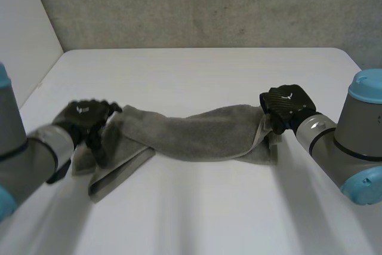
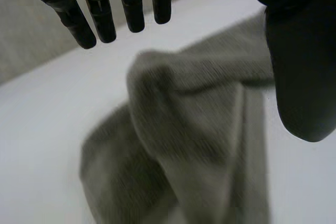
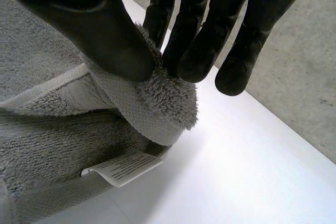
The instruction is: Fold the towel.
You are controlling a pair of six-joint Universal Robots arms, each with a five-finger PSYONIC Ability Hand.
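Pinches one fluffy end of the towel (image 1: pixel 197 132) between thumb and fingers of the right hand (image 1: pixel 286 106), likely to lift it over for a fold. Holds the left hand (image 1: pixel 86 117) open above the other end, gripping nothing, maybe ready to grab. Lies grey, bunched, long and twisted across the middle of the table (image 1: pixel 197 70).

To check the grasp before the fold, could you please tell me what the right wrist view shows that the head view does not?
Right wrist view: the right hand pinches a fold at the end of the towel between thumb and fingers, and a white label sticks out beneath that fold. Head view: the left hand over the towel's other end, and the towel lying bunched in a long band across the table. Both: the grey towel, the right hand on its end, the white table.
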